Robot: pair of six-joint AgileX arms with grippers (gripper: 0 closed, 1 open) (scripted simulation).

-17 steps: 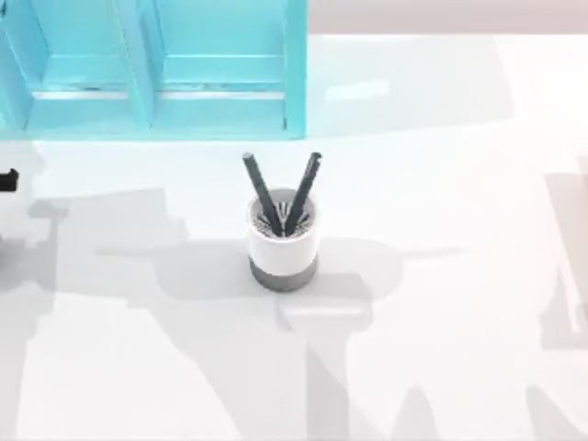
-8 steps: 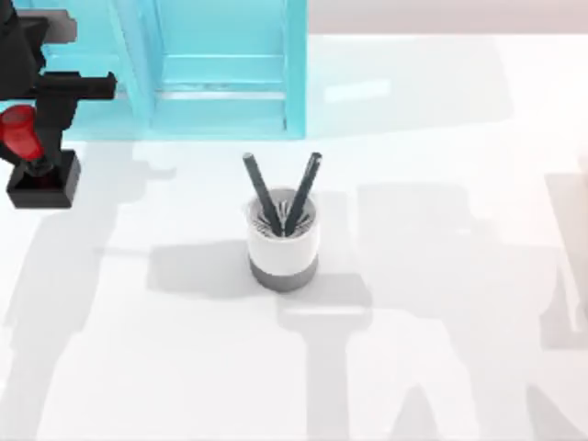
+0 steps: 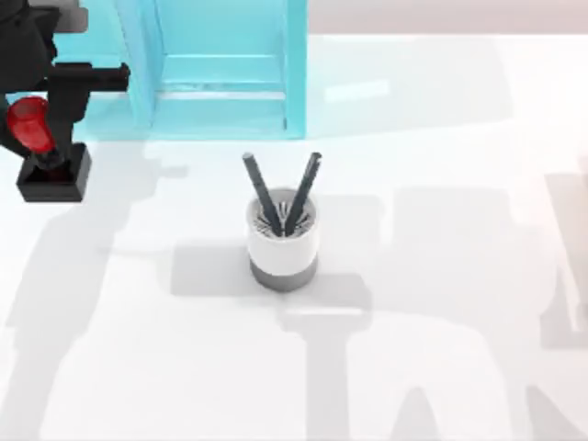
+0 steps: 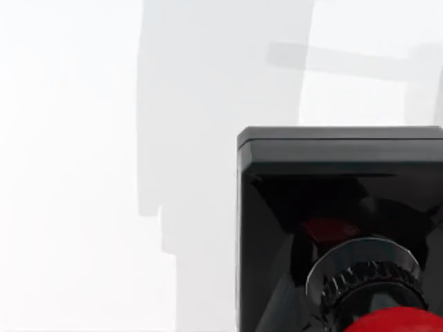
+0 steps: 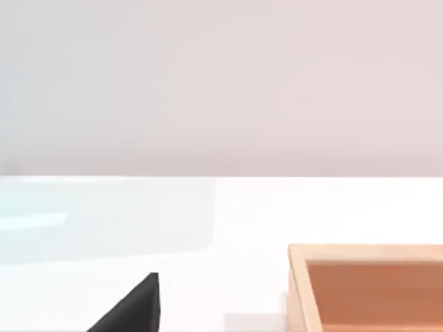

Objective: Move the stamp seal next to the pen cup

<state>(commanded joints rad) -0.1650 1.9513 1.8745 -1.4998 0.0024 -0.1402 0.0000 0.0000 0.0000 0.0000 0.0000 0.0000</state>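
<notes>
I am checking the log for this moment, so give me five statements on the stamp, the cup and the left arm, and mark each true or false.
1. The small stamp seal with a square black base and glossy red knob sits at the top view's far left. True.
2. The short white pen cup with a grey lower band holds three pens. False: two dark pens stick out.
3. The stamp seal touches the pen cup. False: they are far apart.
4. The left gripper is at the stamp seal's red knob. True.
5. A turquoise shelf unit stands behind the pen cup. True.
</notes>
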